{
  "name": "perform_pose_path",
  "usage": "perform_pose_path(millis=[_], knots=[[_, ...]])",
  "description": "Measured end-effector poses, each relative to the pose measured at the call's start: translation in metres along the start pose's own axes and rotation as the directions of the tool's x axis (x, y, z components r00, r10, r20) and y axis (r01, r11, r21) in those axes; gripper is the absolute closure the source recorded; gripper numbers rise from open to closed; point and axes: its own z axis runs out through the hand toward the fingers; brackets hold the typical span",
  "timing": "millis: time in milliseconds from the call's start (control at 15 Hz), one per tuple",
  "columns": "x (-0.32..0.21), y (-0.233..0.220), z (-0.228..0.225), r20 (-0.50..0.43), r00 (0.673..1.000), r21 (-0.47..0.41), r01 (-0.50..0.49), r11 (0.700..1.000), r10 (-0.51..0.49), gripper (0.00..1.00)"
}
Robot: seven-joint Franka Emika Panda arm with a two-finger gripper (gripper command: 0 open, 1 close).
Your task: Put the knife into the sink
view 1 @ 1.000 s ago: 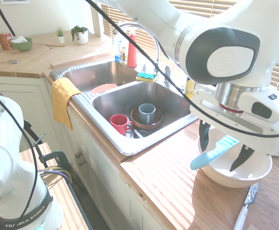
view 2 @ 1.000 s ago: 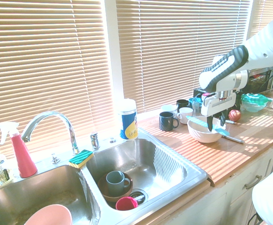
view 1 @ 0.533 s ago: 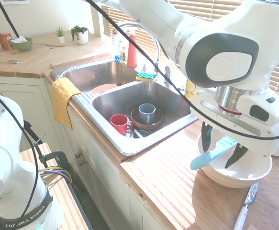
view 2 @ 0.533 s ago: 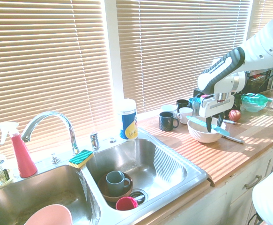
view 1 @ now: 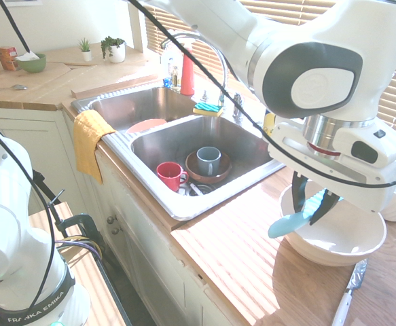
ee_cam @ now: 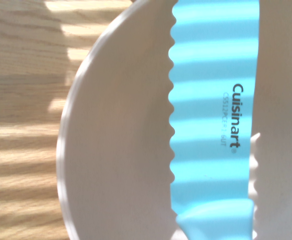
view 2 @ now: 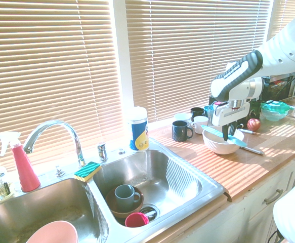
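The turquoise knife (view 1: pixel 286 223) lies across the rim of a wide white bowl (view 1: pixel 333 255) on the wooden counter, right of the sink (view 1: pixel 184 207). My gripper (view 1: pixel 313 202) points straight down over the bowl, its dark fingers drawn in against both sides of the blade. From the other side, the knife (view 2: pixel 215 133) sticks out past the bowl (view 2: pixel 218 148) toward the sink (view 2: pixel 187 172), with the gripper (view 2: pixel 229 134) on it. The wrist view shows the ribbed blade (ee_cam: pixel 211 115) close up over the bowl (ee_cam: pixel 125 150).
The near basin holds a red mug (view 1: pixel 169 174) and a grey mug on a brown dish (view 1: pixel 208 161). A yellow cloth (view 1: pixel 89 139) hangs over the sink's front. A white-handled silver knife (view 1: pixel 347 299) lies beside the bowl. Mugs (view 2: pixel 180 130) stand behind it, near the window.
The fingers stood wide on either side of the knife a second ago and have closed in onto the blade. The knife still rests across the bowl.
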Motion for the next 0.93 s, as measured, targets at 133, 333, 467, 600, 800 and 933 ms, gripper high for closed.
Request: perform_pose_path(millis=[133,333,467,600,800,933], knots=[[0.0,-0.002,-0.001,-0.001,1.0,0.001,0.004,1.0,-0.004,1.0],[0.0,-0.002,-0.001,-0.001,1.0,0.001,0.006,1.0,-0.006,1.0],[0.0,-0.002,-0.002,-0.002,1.0,0.001,0.005,1.0,-0.005,1.0],[0.003,-0.004,-0.015,-0.017,1.0,0.009,0.007,1.0,-0.007,1.0],[-0.004,-0.02,-0.061,-0.055,0.998,0.043,0.034,0.998,-0.032,1.0],[-0.02,-0.04,-0.091,-0.076,0.995,0.068,0.069,0.995,-0.064,1.0]])
